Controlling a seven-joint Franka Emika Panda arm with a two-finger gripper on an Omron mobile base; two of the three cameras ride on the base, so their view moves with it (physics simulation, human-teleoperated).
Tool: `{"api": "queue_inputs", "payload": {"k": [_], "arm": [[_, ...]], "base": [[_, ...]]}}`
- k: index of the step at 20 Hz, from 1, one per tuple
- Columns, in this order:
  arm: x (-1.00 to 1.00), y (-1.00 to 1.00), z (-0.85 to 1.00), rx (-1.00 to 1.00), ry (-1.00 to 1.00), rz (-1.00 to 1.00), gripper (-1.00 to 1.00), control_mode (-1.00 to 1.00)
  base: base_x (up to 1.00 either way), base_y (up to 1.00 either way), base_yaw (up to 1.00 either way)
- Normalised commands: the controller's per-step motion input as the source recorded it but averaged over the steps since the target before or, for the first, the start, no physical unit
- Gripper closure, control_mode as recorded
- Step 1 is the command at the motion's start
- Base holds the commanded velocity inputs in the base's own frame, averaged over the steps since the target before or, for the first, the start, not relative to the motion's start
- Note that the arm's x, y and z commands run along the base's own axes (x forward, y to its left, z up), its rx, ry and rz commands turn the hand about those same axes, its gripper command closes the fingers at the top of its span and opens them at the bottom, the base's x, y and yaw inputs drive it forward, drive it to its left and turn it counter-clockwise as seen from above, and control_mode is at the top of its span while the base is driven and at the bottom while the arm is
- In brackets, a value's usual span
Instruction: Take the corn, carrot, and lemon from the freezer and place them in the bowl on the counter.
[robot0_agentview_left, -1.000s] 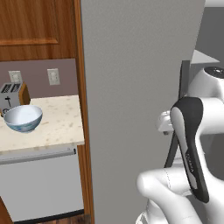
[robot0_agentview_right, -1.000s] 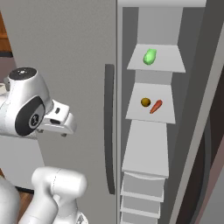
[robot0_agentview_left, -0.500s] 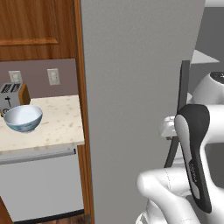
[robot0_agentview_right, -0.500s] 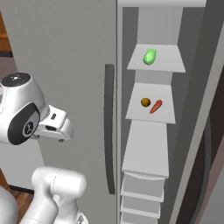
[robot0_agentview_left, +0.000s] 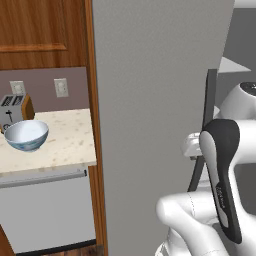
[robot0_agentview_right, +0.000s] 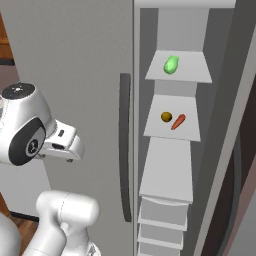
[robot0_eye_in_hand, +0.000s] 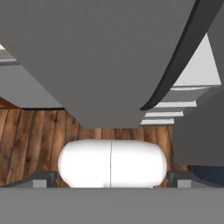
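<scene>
The freezer (robot0_agentview_right: 75, 50) stands open on its right side, showing white shelves. The bright green corn (robot0_agentview_right: 171, 65) lies on the upper shelf. One shelf lower, the dull yellow lemon (robot0_agentview_right: 166, 117) sits just left of the orange-red carrot (robot0_agentview_right: 178, 121). The white bowl (robot0_agentview_left: 26, 135) rests on the beige counter (robot0_agentview_left: 65, 142), left of the freezer. My gripper (robot0_eye_in_hand: 111, 178) is open and holds nothing, its fingertips (robot0_eye_in_hand: 43, 177) wide apart. It faces down past the grey door's lower edge toward the wooden floor. In the right base view my hand (robot0_agentview_right: 62, 142) hangs left of the dark door handle (robot0_agentview_right: 125, 145), well away from the shelves.
A toaster (robot0_agentview_left: 12, 110) stands against the wall behind the bowl. Wooden cabinets (robot0_agentview_left: 40, 30) hang above the counter, with a grey appliance front (robot0_agentview_left: 45, 210) below it. The freezer's closed door (robot0_agentview_left: 160, 100) lies between the counter and the open shelves. Drawers (robot0_agentview_right: 160, 225) fill the freezer's lower part.
The arm has sunk a little and the hand has dropped slightly in front of the freezer door. The jaws stay open. The food and the bowl have not moved.
</scene>
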Motion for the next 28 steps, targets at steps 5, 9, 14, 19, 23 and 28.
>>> {"api": "queue_inputs", "payload": {"k": [5,9,14,19,23,28], "arm": [[0.00,0.00,0.00,0.00,0.00,0.00,-1.00,1.00],[0.00,0.00,0.00,0.00,0.00,0.00,-1.00,1.00],[0.00,0.00,0.00,0.00,0.00,0.00,-1.00,1.00],[0.00,0.00,0.00,0.00,0.00,0.00,-1.00,1.00],[0.00,0.00,0.00,0.00,0.00,0.00,-1.00,1.00],[0.00,0.00,0.00,0.00,0.00,0.00,-1.00,1.00]], "base": [[0.00,-0.22,0.00],[0.01,-0.28,0.00],[0.25,-0.30,0.00],[0.50,-0.13,0.00],[0.52,-0.09,0.00],[0.32,-0.37,0.00]]}}
